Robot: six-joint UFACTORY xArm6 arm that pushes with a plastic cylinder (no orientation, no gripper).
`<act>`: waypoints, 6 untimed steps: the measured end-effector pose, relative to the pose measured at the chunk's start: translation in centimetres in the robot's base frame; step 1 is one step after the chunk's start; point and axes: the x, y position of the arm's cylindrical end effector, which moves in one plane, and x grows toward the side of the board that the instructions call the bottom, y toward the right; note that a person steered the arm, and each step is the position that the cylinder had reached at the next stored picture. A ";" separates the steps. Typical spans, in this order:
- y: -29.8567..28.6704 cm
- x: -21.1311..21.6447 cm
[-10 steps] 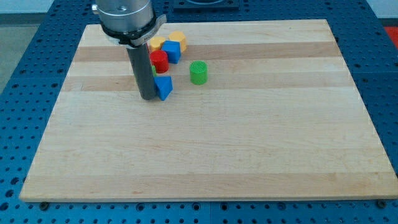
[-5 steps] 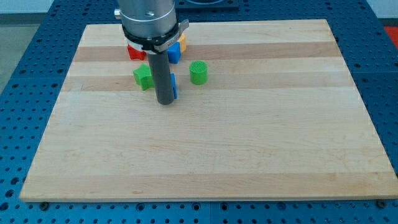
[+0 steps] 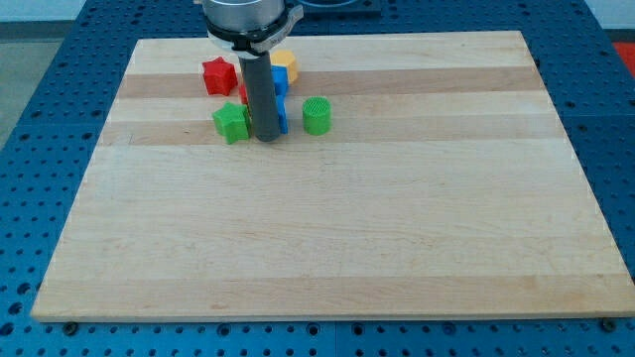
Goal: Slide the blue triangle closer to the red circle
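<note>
1. The wooden worktop [image 3: 327, 238] is the biggest thing here. All the blocks bunch up near its 12 o'clock edge, left of centre, so there's loads of open board from 3 round to 9 o'clock.
2. No brands, labels or writing I can read anywhere.
3. The rod comes down from the top edge, with my tip [image 3: 266, 137] on the board. No jaws on this rig, so nothing to call wide or narrow.
4. Green star [image 3: 231, 122] sits just at 9 o'clock of my tip, green cylinder [image 3: 317, 116] at 3 o'clock, red star [image 3: 217, 75] at 10 o'clock.
5. Blue triangle [image 3: 283, 116] is mostly hidden, touching the rod's 3 o'clock side.
6. The red circle [image 3: 243, 93], a blue block [image 3: 281, 83] and a yellow block [image 3: 285, 62] peek out behind the rod.
</note>
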 end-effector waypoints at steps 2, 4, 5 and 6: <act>0.3 -0.7; 1.6 -0.7; 2.0 -0.7; 2.0 -1.5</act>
